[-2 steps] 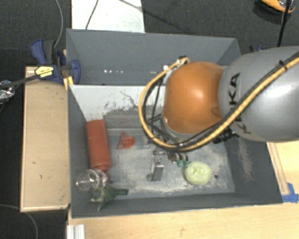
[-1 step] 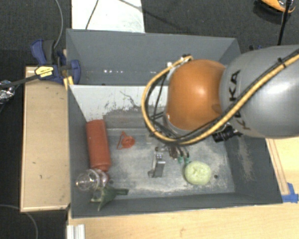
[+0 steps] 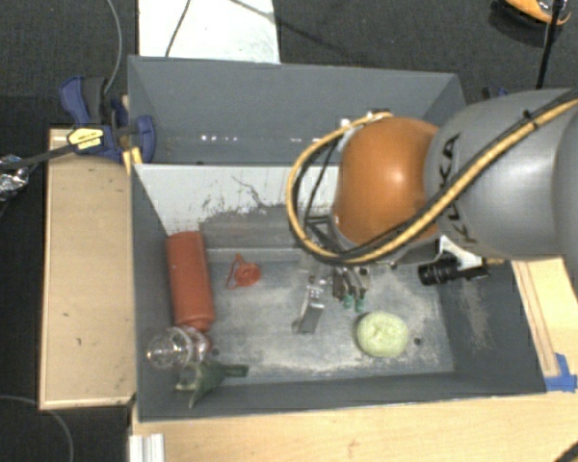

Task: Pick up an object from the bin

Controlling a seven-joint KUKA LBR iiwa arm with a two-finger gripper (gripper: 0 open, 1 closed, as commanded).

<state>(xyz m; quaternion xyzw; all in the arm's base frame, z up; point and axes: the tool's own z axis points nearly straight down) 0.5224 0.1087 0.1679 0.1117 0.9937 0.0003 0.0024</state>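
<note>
In the camera view, the arm [image 3: 520,181] comes in from the right and bends down over the grey metal bin [image 3: 270,104]. Its orange cover [image 3: 383,176], ringed by looping cables [image 3: 303,200], hangs above the middle of the bin floor. The gripper [image 3: 345,292] points down from under that cover, low over the floor a little right of centre. Its tip is dark and partly hidden by the wrist, so I cannot tell whether the gripper is open or closed, and nothing can be made out in its grasp.

Nearest to it is a pale green disc [image 3: 381,335], round and flat-looking, lying on the floor just below and to the right of the gripper, towards the front wall. A narrow grey metal piece [image 3: 310,313] shows just to the gripper's left, tilted. Whether it lies loose or belongs to the tool cannot be told.

Well apart, at the left side of the bin, a red cylinder [image 3: 190,279] lies lengthwise along the wall. A small orange-red piece [image 3: 243,273] sits near its right side. At the front left corner rests a clear rounded thing [image 3: 171,346], with a dark green piece [image 3: 208,376] just beside it.
</note>
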